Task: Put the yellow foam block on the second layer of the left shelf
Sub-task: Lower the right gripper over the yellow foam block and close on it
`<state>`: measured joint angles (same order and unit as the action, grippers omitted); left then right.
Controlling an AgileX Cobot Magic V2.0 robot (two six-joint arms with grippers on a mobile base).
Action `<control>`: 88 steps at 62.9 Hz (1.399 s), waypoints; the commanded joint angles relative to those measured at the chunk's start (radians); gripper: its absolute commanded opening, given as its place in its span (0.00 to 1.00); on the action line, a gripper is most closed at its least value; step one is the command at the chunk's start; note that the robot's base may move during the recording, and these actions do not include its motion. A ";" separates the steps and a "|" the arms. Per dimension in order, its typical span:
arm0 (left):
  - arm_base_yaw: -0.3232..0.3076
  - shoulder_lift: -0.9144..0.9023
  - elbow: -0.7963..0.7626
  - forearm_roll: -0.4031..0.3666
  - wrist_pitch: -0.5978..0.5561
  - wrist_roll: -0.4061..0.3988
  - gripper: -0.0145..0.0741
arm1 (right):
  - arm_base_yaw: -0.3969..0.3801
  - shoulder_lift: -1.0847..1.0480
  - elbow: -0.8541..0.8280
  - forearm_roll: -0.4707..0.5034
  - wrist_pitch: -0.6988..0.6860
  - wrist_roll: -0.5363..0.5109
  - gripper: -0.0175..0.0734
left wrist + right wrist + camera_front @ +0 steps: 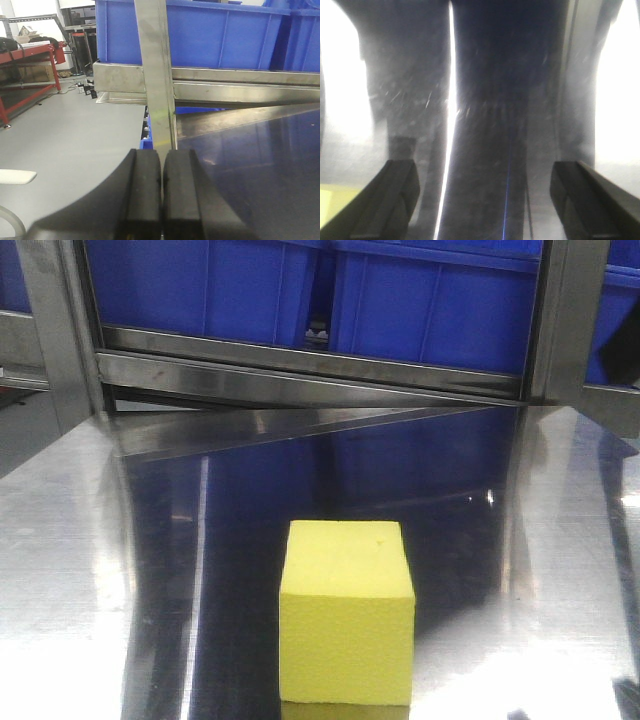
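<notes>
Left gripper (161,195) has its pads pressed together with nothing between them. Right gripper (485,185) is spread wide and empty. The yellow foam block (346,615) stands upright on the shiny metal desk (80,570) — in front of the blue bins (430,300).

left jaws: matte black, rounded | right jaws: black, angular

No word, brand or number can be read in any of the views. A small pale mark (318,335) is seen on a dark patch in the gap between the two blue bins (200,285) at the top of the front view, but it is too small and blurred to be made out.
</notes>
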<state>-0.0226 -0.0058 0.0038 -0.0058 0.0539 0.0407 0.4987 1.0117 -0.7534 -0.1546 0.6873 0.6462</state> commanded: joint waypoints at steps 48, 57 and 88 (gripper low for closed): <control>0.002 -0.020 0.028 -0.005 -0.083 -0.004 0.30 | 0.368 0.476 -0.410 -0.020 0.123 0.370 0.83; 0.002 -0.020 0.028 -0.005 -0.083 -0.004 0.30 | 0.407 0.487 -0.410 -0.020 0.120 0.387 0.83; 0.002 -0.020 0.028 -0.005 -0.083 -0.004 0.30 | 0.467 0.533 -0.410 -0.021 0.138 0.423 0.83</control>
<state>-0.0226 -0.0058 0.0038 -0.0058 0.0539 0.0407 0.9581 1.5651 -1.1265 -0.1546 0.8400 1.0671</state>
